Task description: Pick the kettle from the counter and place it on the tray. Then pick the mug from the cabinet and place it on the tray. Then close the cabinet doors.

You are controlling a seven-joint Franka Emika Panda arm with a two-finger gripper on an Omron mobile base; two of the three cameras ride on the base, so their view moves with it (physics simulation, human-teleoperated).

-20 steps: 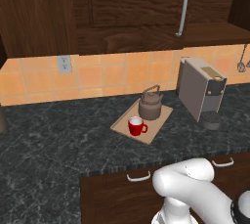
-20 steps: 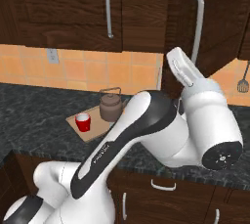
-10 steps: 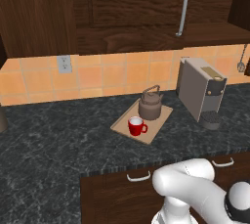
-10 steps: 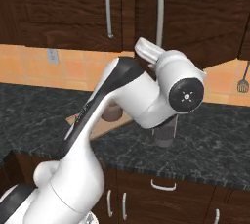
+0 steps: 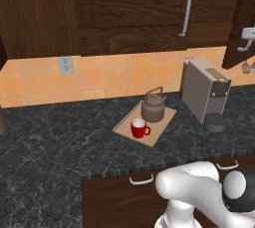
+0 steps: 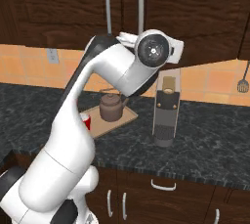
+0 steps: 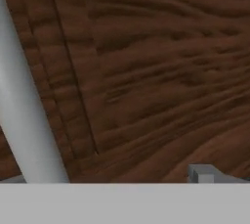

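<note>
pressing toward the cabinet doors (image 6: 122, 8), the tool (image 6: 128, 38) is standing with jaws apart, gripping nothing. the stiff door is probably swinging lightly when pushed near its white handle (image 7: 24, 115). kettle (image 5: 153, 106) and mug (image 5: 139, 128) are resting on the tray (image 5: 162, 127).

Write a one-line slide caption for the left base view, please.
Kettle and red mug on the tray, beside a coffee machine.

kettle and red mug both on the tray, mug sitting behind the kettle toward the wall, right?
Not quite. Both are on the tray, but the mug sits in front of the kettle, on the side toward the counter edge, not toward the wall. The left base view shows it.
</note>
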